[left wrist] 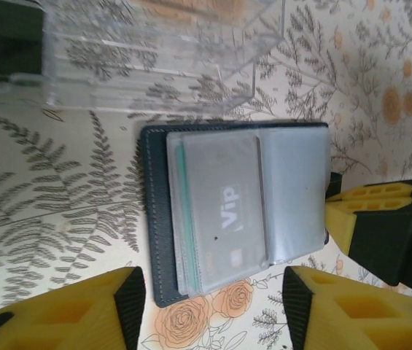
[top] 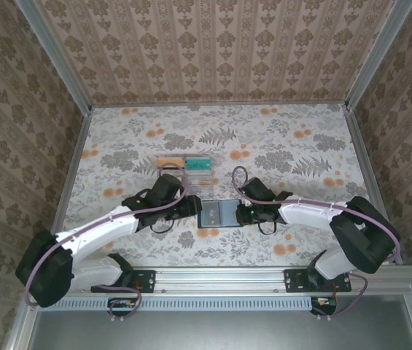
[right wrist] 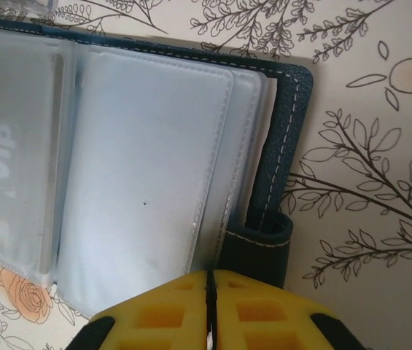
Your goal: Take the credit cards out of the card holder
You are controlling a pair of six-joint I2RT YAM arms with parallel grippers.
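The dark blue card holder (top: 216,216) lies open on the floral table between both grippers. Its clear sleeves (left wrist: 293,189) hold a grey credit card with white "Vip" print (left wrist: 224,211), and a teal edge (left wrist: 181,204) shows under it. My left gripper (left wrist: 213,306) is open, its yellow fingers (left wrist: 129,302) straddling the holder's near end without touching it. My right gripper (right wrist: 209,284) is shut on the card holder's edge (right wrist: 278,182), beside the cover's stitched loop (right wrist: 260,244). The right gripper's yellow fingers (left wrist: 370,211) also show at the holder's right side.
A clear plastic box (left wrist: 154,65) stands just beyond the holder. An orange card (top: 168,161) and a teal card (top: 198,163) lie at its far side. Patterned walls enclose the table on three sides.
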